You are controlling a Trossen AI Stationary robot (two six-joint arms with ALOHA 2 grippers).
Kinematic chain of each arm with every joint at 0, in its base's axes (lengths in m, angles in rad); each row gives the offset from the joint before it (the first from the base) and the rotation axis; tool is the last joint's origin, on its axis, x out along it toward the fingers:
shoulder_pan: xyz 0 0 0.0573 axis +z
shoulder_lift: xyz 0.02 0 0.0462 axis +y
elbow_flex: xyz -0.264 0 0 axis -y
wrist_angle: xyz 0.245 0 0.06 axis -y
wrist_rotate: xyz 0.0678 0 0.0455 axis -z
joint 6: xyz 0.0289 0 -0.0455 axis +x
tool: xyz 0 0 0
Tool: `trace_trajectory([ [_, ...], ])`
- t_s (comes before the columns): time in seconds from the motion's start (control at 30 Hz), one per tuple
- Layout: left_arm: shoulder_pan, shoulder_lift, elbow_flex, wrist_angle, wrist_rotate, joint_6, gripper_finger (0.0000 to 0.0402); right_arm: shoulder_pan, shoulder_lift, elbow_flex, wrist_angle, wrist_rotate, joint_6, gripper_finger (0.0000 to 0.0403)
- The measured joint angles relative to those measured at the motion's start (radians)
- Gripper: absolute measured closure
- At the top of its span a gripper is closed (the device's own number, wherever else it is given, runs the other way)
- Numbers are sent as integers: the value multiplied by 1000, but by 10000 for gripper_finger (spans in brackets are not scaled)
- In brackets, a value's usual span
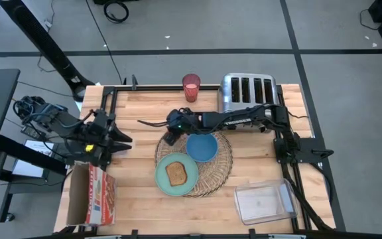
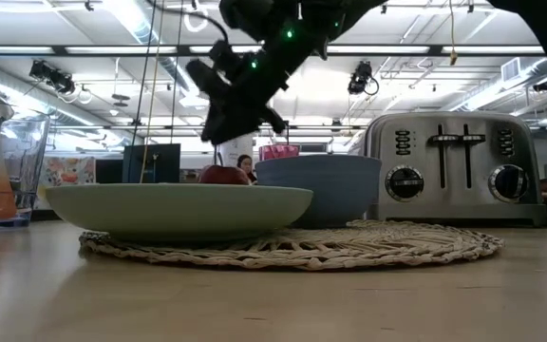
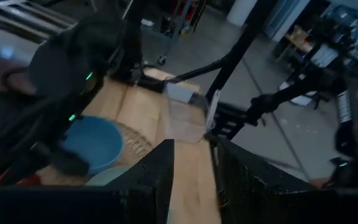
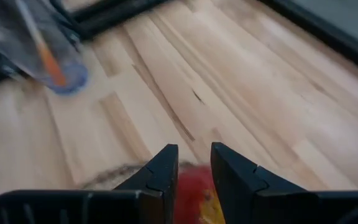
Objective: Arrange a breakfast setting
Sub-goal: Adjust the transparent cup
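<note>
If the right gripper [image 4: 188, 171] knocks it, we judge the red apple [image 4: 191, 196] could roll off the placemat [image 1: 221, 166] edge left of the blue bowl [image 1: 201, 147], centre of the high view. Its fingers stand slightly apart above the apple; they do not touch it.

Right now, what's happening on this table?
The right gripper is reaching across to the far-left edge of the wicker placemat, with the red apple on the mat below its parted fingers, apparently already let go. The teal plate with toast slice and the blue bowl already sit on the mat. The left gripper is moving, part open, at the table's left side.
</note>
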Motion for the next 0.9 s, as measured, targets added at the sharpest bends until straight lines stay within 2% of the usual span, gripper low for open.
trace_trajectory([
  [0.2, 0, -9, 2, -152, -3, -17, 271, 33, -31, 77, -22, -2, -74, 298],
  [0.4, 58, -18, 80, -513, -20, -191, 271, 140, -113, 119, -13, 3, -123, 298],
  [0.73, 339, -5, 116, -898, -16, -459, 271, 378, -251, 119, -7, 212, -117, 296],
  [0.9, 466, -2, 116, -896, 85, -439, 271, 405, -331, 118, -63, 190, -66, 269],
])
